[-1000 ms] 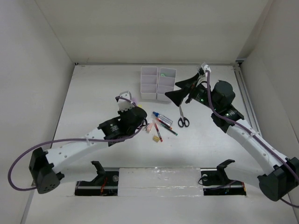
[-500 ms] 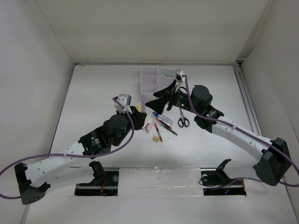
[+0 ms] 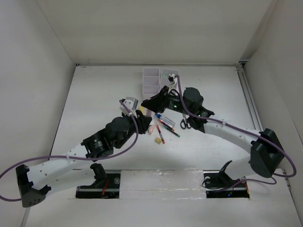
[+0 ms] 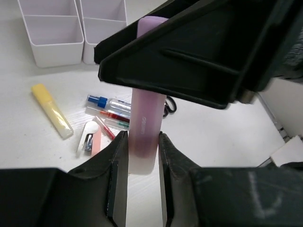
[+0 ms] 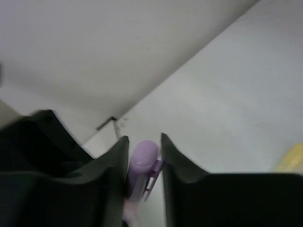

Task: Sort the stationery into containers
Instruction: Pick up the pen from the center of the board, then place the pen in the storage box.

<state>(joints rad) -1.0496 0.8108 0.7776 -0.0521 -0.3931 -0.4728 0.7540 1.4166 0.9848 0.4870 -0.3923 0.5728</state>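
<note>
A pastel purple highlighter [image 4: 146, 123] stands upright between the two arms above the table. My left gripper [image 4: 143, 137] is shut on its lower end. My right gripper [image 5: 144, 139] comes in level from the right, its jaws closed against the purple cap [image 5: 142, 161] and clip. In the top view the right gripper [image 3: 154, 101] sits just above the left one [image 3: 143, 119]. The white organizer tray [image 3: 151, 80] stands behind them, partly hidden by the right arm. On the table lie a yellow highlighter [image 4: 52, 111], a blue-capped marker [image 4: 106, 101] and red pens [image 4: 111, 124].
Black-handled scissors [image 3: 185, 124] lie right of the pens, under the right arm. A small yellow eraser [image 3: 157, 140] and a white and pink item [image 4: 90, 137] lie near the pens. White walls close in the table on three sides.
My right arm swung left from beside the tray to the highlighter, and its wide-open jaws closed on the cap. My left arm rose and moved right, holding the highlighter upright.
</note>
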